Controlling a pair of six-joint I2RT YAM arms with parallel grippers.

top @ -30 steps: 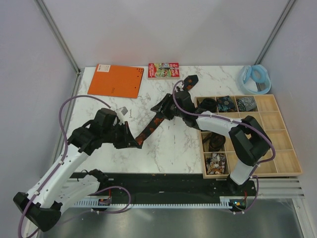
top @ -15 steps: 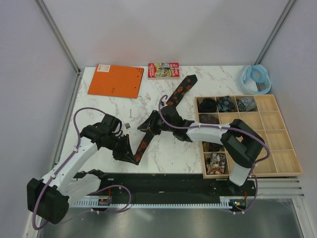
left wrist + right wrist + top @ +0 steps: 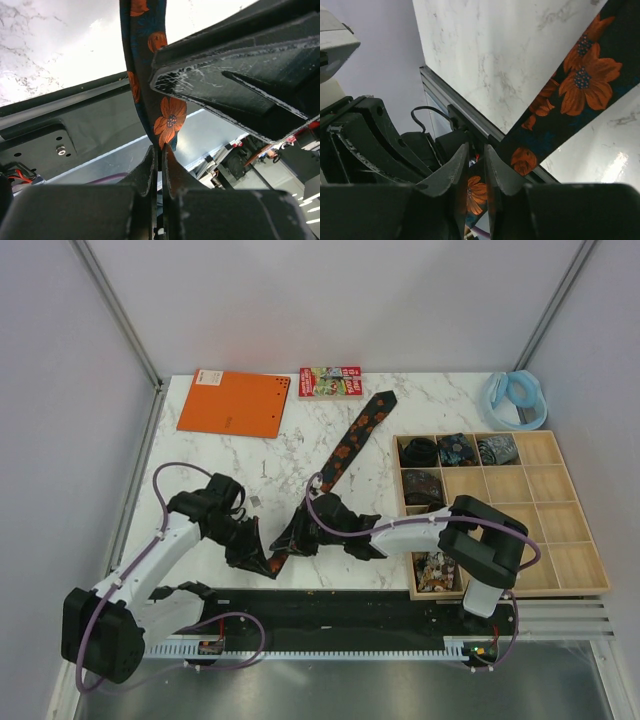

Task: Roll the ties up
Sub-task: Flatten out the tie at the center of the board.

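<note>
**Operator:** Report the state of both tools.

**Technician:** The left tool [image 3: 262, 559] is clenched on the narrow end of the long black fabric necktie with orange-red flowers [image 3: 350, 445]. The right tool [image 3: 300, 536] is closing on the same necktie just beside it.

**Operator:** What has changed?

**Technician:** Within the last second both tools have drawn toward the near edge of the white marble worktop [image 3: 230, 455]. The right tool has travelled from the necktie's middle toward its narrow end. The necktie now runs straight from far centre to near left.

**Operator:** Consequence?

**Technician:** The necktie appears straightened and ready for rolling from the narrow end. No coil is formed yet. Small coiled ties [image 3: 457, 450] occupy the partitioned wooden tray [image 3: 575, 530] at right.
</note>
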